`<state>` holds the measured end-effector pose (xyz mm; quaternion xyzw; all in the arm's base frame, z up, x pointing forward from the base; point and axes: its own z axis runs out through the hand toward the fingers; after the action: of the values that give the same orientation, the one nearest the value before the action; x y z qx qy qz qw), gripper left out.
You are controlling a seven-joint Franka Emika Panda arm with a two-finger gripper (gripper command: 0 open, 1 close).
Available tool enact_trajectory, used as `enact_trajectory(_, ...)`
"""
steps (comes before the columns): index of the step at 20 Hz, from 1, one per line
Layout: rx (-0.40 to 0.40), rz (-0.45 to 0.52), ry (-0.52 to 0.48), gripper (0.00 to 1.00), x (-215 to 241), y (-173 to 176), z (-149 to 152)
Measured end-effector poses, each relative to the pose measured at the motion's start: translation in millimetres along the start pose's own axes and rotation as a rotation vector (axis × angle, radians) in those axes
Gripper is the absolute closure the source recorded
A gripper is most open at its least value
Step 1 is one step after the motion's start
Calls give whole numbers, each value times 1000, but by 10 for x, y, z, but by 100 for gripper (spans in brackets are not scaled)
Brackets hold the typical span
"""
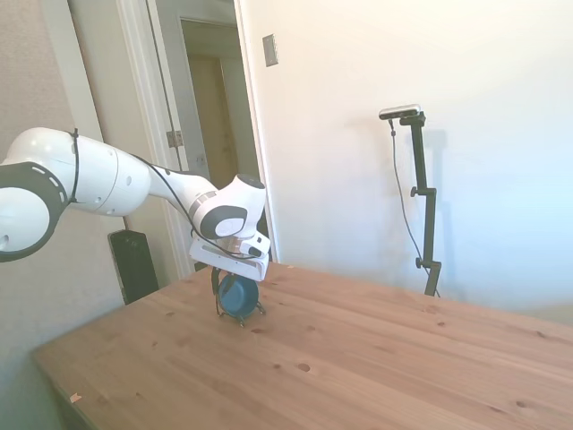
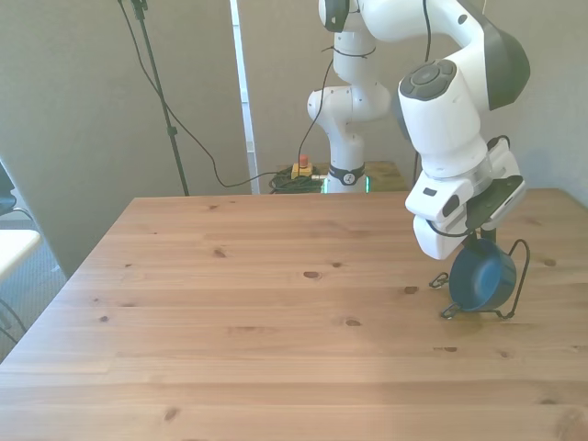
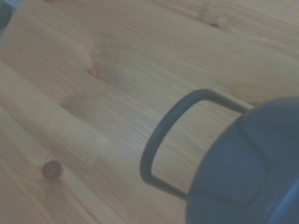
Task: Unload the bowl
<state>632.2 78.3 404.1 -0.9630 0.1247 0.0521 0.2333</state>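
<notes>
The dark blue bowl (image 1: 238, 296) (image 2: 480, 277) stands on its edge in a thin dark wire rack (image 2: 522, 266) (image 1: 216, 288) on the wooden table (image 2: 276, 312), near the front view's right edge. My gripper (image 1: 238, 274) (image 2: 475, 243) hangs directly above the bowl, down at its upper rim. The white hand hides where they meet. In the wrist view the bowl (image 3: 247, 168) fills one corner from very close, with a wire loop of the rack (image 3: 156, 144) beside it.
The rack's wire feet rest on the tabletop (image 1: 376, 358). A white wall stands behind the table in the side view, and a doorway (image 1: 210, 134) opens behind the arm. Cables (image 2: 294, 175) lie on the wooden stand by the robot's base.
</notes>
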Motion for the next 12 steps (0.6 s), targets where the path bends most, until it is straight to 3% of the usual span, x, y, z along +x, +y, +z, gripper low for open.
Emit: enact_trajectory(12,68,-4,-46,100,47,2,34)
